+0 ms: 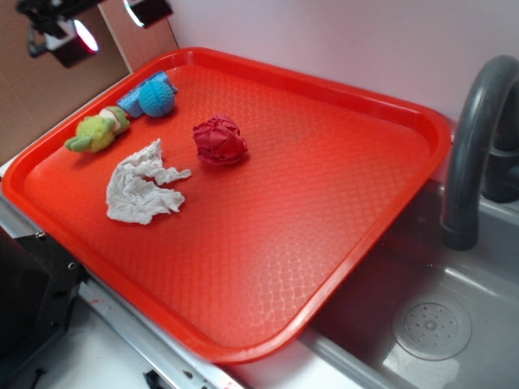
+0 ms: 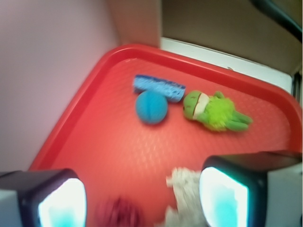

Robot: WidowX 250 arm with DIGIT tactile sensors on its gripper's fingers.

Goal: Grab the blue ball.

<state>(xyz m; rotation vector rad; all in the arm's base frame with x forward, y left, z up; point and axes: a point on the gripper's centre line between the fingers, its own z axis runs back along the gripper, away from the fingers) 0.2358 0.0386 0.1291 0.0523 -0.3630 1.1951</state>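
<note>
- The blue ball [image 1: 156,98] sits near the far left corner of the red tray [image 1: 340,235], touching a flat blue block [image 1: 138,91] behind it.
- A green plush toy [image 1: 99,132] lies just beside the ball.
- The red cloth wad [image 1: 220,140] and a crumpled white cloth [image 1: 144,183] rest nearer the tray's middle.
- The pincer [image 2: 142,196] hangs above the tray, fingers [image 2: 225,194] apart, holding nothing, well apart from the ball.

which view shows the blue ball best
The exterior view: the blue ball is sharp, its bumpy surface visible, near the tray's far corner beside a blue block. The wrist view shows it larger and unobstructed, but blurred.
</note>
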